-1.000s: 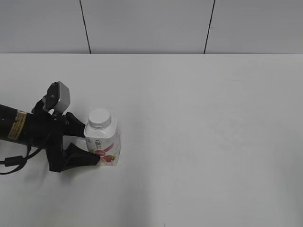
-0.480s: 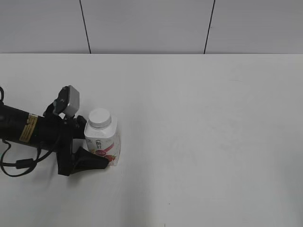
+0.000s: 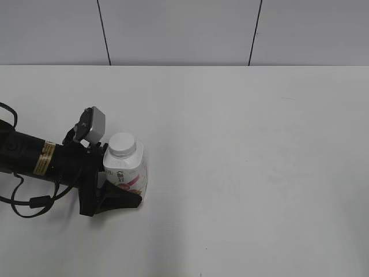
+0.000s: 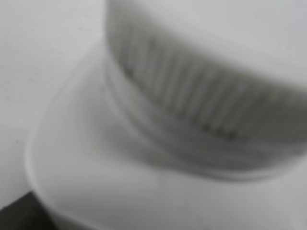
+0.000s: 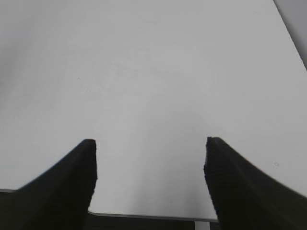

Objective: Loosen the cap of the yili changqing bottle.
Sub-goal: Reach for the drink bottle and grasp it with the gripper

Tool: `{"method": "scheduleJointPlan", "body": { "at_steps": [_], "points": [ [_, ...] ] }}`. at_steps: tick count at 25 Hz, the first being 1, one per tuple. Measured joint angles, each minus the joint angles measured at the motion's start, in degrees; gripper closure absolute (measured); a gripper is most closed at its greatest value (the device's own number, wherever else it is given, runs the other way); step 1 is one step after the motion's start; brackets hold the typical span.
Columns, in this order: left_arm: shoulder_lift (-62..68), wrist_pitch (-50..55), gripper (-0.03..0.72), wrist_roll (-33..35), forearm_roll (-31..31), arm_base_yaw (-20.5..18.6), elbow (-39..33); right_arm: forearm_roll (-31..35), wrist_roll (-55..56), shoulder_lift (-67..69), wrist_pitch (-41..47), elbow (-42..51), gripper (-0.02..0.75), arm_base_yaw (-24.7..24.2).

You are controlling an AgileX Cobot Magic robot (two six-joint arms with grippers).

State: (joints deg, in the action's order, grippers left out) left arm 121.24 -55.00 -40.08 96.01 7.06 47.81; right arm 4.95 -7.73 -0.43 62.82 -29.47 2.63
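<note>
The left end effector (image 3: pixel 118 186) has slid rightward, its wide-parted jaws now straddling the small squat white plastic bottle (image 3: pixel 128 173) standing left on the white table (image 3: pixel 242 173); whether they grip yet is unclear. The right end effector (image 5: pixel 149 184) stands open, empty. The bottle looks light and tippable, so its body needs bracing while the ribbed white screw cap (image 3: pixel 122 144) offers purchase.

exterior: slants down onto counter (image 3: pixel 242 173) | left wrist: blurred, pressed near cap (image 4: pixel 201 91), shared with exterior | right wrist: over bare counter beyond fingers (image 5: pixel 230 187)
</note>
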Motion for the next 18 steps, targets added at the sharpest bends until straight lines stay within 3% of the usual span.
{"method": "scheduleJointPlan", "body": {
  "at_steps": [12,18],
  "points": [
    [0.11,-0.23,0.132,0.00,-0.39,0.06,0.00,0.00,0.00,0.00,-0.05,0.00,0.186,0.00],
    [0.11,0.16,0.243,0.00,-0.65,0.06,0.00,0.00,0.00,0.00,-0.05,0.00,0.186,0.00]
  ]
}}
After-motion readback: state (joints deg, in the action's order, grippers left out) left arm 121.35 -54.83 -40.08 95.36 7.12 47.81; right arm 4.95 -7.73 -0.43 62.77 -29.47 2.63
